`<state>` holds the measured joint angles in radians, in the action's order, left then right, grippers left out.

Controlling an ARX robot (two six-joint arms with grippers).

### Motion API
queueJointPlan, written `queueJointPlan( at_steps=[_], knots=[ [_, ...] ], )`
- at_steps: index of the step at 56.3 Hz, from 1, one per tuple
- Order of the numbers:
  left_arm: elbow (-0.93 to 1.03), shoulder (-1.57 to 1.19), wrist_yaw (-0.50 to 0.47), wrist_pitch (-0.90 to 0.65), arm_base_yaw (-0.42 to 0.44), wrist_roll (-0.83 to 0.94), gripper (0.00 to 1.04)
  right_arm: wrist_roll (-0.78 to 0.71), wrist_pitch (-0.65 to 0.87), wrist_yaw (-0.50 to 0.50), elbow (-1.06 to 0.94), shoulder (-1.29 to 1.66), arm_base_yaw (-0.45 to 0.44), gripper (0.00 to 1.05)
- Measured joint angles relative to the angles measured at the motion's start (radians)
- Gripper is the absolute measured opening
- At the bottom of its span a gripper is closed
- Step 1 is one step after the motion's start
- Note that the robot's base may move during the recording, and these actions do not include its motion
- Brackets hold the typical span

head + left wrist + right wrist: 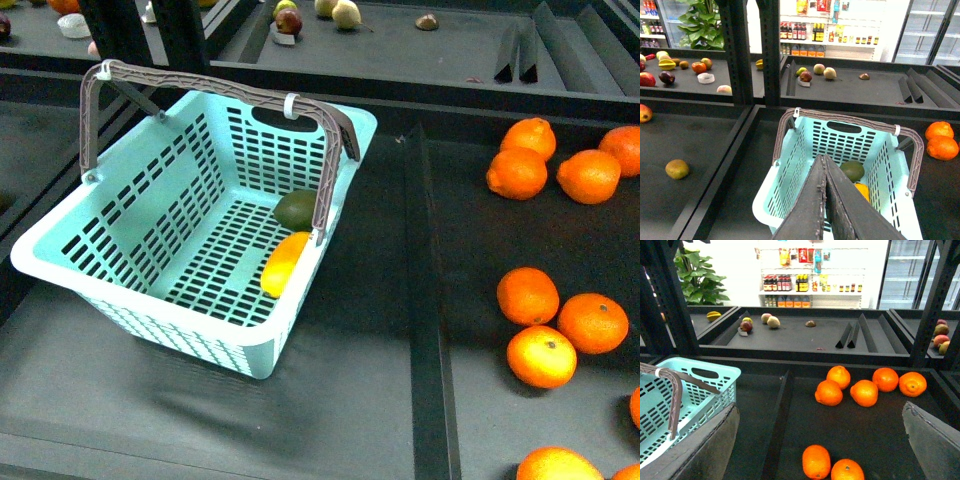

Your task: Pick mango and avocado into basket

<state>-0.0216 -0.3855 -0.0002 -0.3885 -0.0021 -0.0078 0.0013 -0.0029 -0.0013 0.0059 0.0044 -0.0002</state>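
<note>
**Front view: both fruits lie in the basket, arms clear**

Front view shows the basket (150, 260) sitting at an angle on the dark shelf (350, 350), near its left side, with the handle (215, 95) arched over it. Inside, the avocado (296, 209) rests on the slotted floor against the right wall, and the mango (283, 263) lies just beside it, toward the near end, close to or touching the same wall. Neither arm appears in this view.

In the left wrist view the left gripper (824, 165) hangs above the basket's near rim with its fingers pressed together and nothing between them; the avocado and a slice of the mango show past it. In the right wrist view the right gripper (820, 440) is spread wide and empty, hovering over the shelf section that holds the oranges (864, 392), well apart from the basket.

Judged from how things lie, the placing step looks done for both fruits, so the task seems complete or nearly so. What remains would be to keep both arms away from the handle and rim so the basket is not nudged, and to settle them clear of the shelf.
</note>
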Motion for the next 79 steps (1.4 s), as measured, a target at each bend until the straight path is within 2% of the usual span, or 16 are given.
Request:
queueJointPlan(
  at_steps=[30,34,36,71,72,76,79],
  knots=[
    [0.0,0.217,0.0,0.216,0.0,0.0,0.03,0.0,0.0,0.0,0.0,0.0,0.0,0.97],
    [0.0,0.323,0.0,0.356,0.0,0.0,0.03,0.0,0.0,0.0,0.0,0.0,0.0,0.97],
    [0.0,0.362,0.0,0.378,0.0,0.0,0.03,0.0,0.0,0.0,0.0,0.0,0.0,0.97],
    [0.0,0.381,0.0,0.386,0.0,0.0,0.03,0.0,0.0,0.0,0.0,0.0,0.0,0.97],
    [0.0,0.381,0.0,0.386,0.0,0.0,0.06,0.0,0.0,0.0,0.0,0.0,0.0,0.97],
    [0.0,0.381,0.0,0.386,0.0,0.0,0.27,0.0,0.0,0.0,0.0,0.0,0.0,0.97],
    [0.0,0.381,0.0,0.386,0.0,0.0,0.38,0.0,0.0,0.0,0.0,0.0,0.0,0.97]
  ],
)
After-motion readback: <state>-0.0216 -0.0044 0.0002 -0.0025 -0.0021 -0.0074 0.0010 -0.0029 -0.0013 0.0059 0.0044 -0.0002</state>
